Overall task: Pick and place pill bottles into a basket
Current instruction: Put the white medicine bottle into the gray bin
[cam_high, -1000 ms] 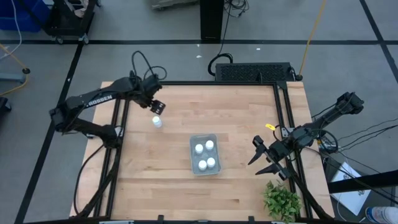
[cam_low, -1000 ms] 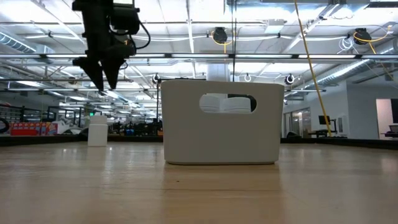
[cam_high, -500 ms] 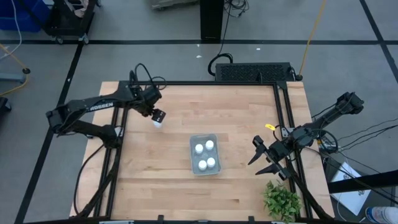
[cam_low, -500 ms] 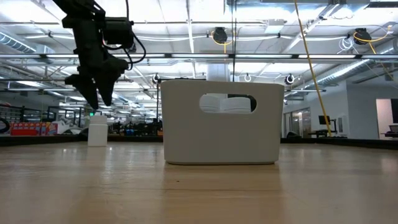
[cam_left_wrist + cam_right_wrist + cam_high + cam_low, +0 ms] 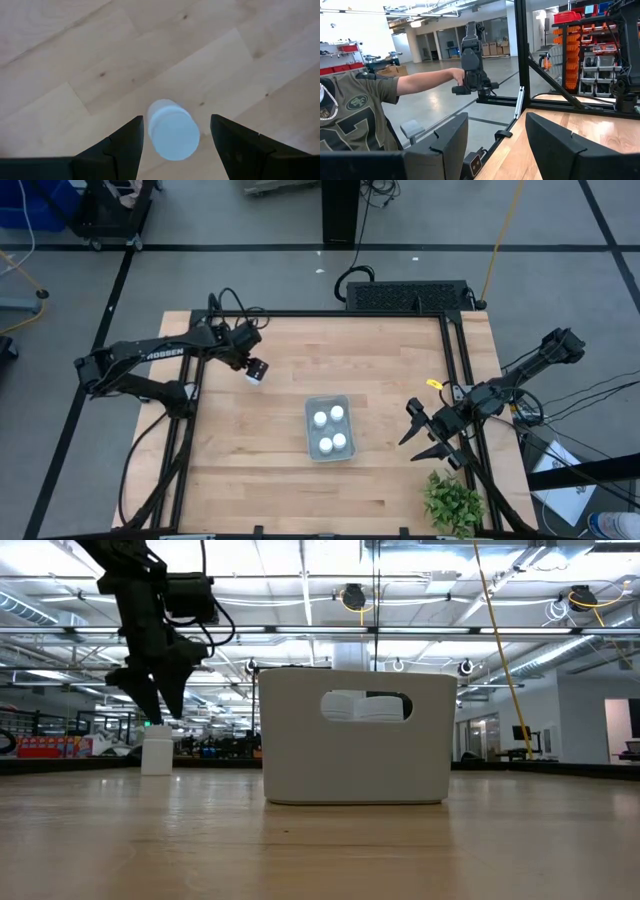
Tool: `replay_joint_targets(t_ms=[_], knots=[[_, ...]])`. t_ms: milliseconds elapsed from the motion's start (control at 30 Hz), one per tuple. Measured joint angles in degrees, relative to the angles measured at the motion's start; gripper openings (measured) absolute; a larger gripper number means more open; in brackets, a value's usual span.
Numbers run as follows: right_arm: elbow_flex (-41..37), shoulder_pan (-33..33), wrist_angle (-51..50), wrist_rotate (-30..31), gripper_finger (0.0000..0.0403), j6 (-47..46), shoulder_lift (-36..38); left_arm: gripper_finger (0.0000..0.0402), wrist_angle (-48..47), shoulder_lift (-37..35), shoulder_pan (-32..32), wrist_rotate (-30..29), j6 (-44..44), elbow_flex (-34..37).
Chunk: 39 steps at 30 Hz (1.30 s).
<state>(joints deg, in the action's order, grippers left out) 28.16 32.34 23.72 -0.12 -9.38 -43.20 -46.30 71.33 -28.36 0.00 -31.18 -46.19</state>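
Observation:
A small white pill bottle (image 5: 254,376) stands upright on its base on the wooden table, left of the basket; it also shows in the low view (image 5: 156,752) and the left wrist view (image 5: 172,130). My left gripper (image 5: 175,134) is open right above it, its fingers pointing down on either side of the cap without touching. The basket (image 5: 328,428), a pale tray, sits at the table's middle with four white bottles inside. My right gripper (image 5: 425,435) is open and empty at the table's right edge.
A green leafy plant (image 5: 452,502) stands at the near right corner. A person's arm (image 5: 420,82) holding a handle shows in the room beyond the table in the right wrist view. Bare wood lies around the bottle and the basket.
My left gripper has gone down and toward the table's near side, from beside the far side of the lone bottle to right above it. It has stayed open. The bottle has not moved.

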Motion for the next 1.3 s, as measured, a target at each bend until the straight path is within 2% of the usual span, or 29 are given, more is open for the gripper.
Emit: replay_joint_targets(t_ms=[767, 933, 1300], knots=[[0.02, 0.02, 0.01, 0.02, 0.0194, 0.01, 0.0, 0.0237, -0.06, 0.02, 0.81, -0.07, -0.66, 0.56], [0.02, 0.02, 0.01, 0.02, 0.0194, 0.01, 0.0, 0.0237, -0.16, 0.02, 0.81, -1.57, -0.41, 0.6], [0.04, 0.02, 0.01, 0.01, 0.0194, 0.0, 0.0, 0.0237, 2.88, 0.13, 1.14, 0.03, -1.01, 5.92]])
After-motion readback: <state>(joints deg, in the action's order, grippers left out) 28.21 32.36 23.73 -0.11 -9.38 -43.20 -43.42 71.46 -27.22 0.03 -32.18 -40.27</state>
